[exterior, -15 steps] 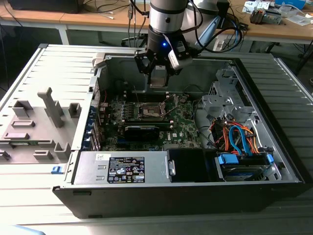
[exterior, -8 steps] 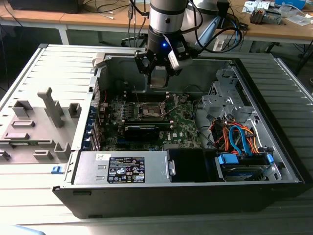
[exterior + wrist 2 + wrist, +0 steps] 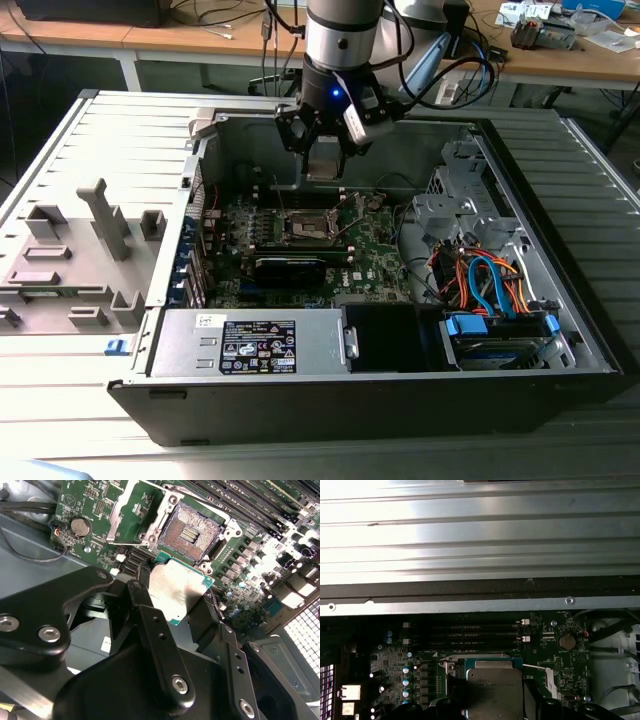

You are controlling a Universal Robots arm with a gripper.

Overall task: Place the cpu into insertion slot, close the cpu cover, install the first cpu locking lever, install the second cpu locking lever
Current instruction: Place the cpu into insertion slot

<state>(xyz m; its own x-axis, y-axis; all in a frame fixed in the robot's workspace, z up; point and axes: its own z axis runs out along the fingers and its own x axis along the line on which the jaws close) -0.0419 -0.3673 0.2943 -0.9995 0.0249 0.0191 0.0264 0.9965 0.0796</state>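
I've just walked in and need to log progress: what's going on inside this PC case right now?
The arm's gripper is clamped on the cpu by its edges and holds it above the motherboard inside the open computer case. The insertion slot is empty, with its contact field bare. The cpu cover is swung open beside it. The cpu is not yet seated.

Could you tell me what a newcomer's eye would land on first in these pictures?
Likely the end effector, poised over the motherboard inside the open computer case, with the cpu clamped between its fingers. Below it the insertion slot lies bare, its cpu cover swung open alongside. At the exterior view's right, orange and blue cables add the brightest colour.
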